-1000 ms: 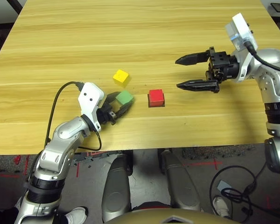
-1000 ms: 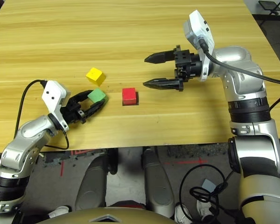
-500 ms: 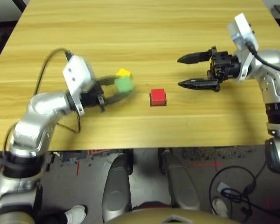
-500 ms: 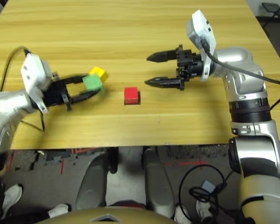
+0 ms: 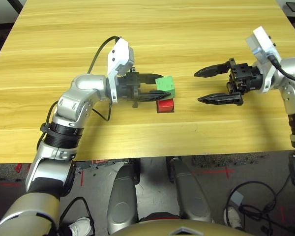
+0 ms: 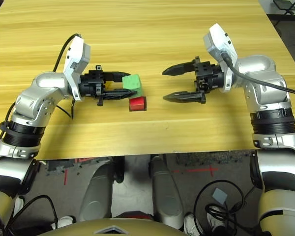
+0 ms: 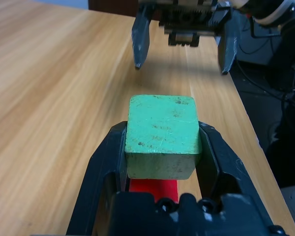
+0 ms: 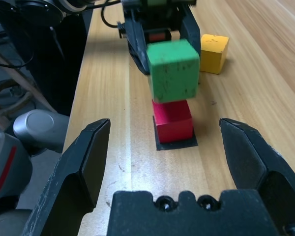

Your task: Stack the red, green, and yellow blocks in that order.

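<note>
The bright red matte cube (image 5: 164, 104) sits on its black patch on the wooden tabletop (image 5: 196, 132). Just above it, the left end effector (image 5: 160, 90) pinches the light green cube (image 5: 165, 84), needing alignment, then lowering. The right end effector (image 5: 209, 86) waits spread. The yellow cube (image 8: 214, 46) lies beyond.

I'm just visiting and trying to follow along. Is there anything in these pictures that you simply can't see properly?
- Yellow block: in both eye views it lies behind the left gripper and the green block.
- Red block: in the left wrist view, mostly covered by the green block and the fingers.
- Whether the green block touches the red block: the right wrist view suggests a thin gap, but it is too small to be sure.
- Black patch under the red block: mostly covered.
</note>
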You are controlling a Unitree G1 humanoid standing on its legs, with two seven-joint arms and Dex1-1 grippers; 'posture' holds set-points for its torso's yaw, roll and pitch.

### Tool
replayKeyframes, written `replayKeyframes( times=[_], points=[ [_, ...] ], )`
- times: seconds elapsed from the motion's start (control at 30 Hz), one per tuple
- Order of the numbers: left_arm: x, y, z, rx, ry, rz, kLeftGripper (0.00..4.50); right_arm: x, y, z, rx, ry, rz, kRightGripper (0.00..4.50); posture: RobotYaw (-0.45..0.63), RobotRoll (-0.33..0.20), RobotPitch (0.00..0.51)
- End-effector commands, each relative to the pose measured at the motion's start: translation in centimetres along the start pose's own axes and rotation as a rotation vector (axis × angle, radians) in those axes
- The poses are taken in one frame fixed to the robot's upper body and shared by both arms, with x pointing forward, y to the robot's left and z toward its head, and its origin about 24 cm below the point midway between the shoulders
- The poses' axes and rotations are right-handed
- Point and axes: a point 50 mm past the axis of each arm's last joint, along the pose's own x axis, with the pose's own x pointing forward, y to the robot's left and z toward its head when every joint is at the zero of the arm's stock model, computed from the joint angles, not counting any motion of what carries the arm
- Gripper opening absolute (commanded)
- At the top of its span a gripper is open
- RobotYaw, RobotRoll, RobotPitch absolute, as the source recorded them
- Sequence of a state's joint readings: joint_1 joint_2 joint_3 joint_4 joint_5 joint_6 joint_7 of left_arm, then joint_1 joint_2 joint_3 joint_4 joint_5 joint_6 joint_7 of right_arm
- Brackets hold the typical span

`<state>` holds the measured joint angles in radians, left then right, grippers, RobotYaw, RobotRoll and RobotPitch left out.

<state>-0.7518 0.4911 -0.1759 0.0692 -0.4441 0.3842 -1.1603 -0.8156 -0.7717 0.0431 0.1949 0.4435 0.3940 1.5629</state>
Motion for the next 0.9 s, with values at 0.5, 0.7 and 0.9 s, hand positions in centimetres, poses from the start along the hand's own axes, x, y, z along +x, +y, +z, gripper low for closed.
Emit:
replayKeyframes(
  times=[0.5, 0.7, 0.9],
  points=[
    [0.8, -0.1, -1.4, 0.056, 0.021, -0.060, 2.07, 0.0, 0.6, 0.4, -0.017, 0.003, 0.002, 4.50, -0.13, -0.130, 0.294],
    [1.0, -0.1, -1.7, 0.060, 0.037, -0.070, 2.07, 0.0, 0.8, 0.5, -0.014, -0.002, -0.009, 4.50, -0.14, -0.128, 0.295],
    [0.9, 0.2, -1.8, 0.066, 0.049, -0.062, 2.07, 0.0, 0.9, 0.5, -0.009, -0.007, -0.020, 4.50, -0.15, -0.128, 0.297]
  ],
)
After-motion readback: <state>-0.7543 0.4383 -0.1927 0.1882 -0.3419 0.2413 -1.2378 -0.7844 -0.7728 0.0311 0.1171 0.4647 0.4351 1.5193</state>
